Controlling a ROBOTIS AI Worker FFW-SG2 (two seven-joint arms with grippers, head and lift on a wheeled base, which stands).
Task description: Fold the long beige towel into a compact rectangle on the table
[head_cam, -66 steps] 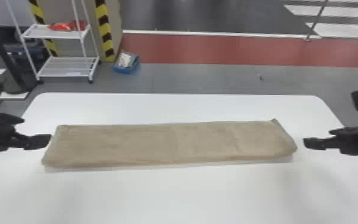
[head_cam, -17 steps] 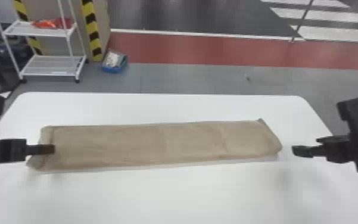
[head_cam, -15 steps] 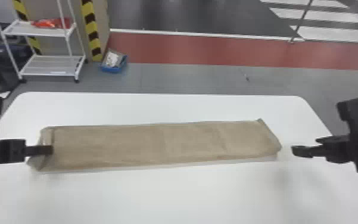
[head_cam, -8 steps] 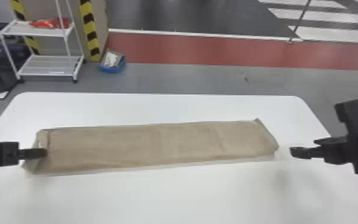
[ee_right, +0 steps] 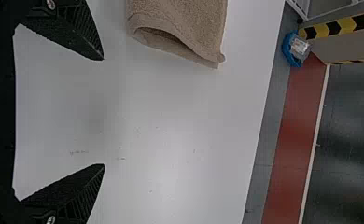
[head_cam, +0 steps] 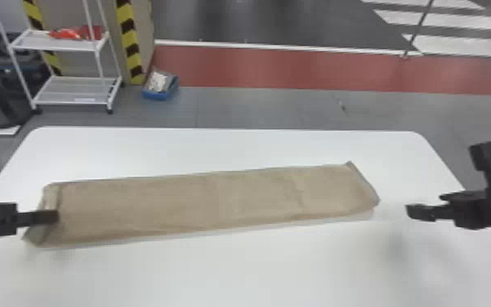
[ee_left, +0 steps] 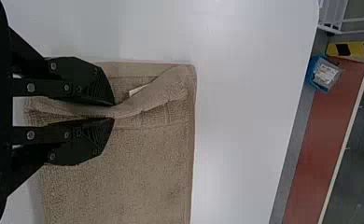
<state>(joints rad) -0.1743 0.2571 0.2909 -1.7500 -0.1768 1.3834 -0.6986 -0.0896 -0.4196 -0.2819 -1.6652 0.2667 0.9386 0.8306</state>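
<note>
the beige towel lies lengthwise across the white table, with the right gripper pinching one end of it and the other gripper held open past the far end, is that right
Not quite: the left wrist view shows the left gripper pinching one end of the beige towel; the other one, open past the far end, is the right gripper.

Beige towel (head_cam: 166, 208) on white table (head_cam: 232, 269), left gripper (head_cam: 54, 216) at one end — right gripper (head_cam: 425, 205) apart
</note>
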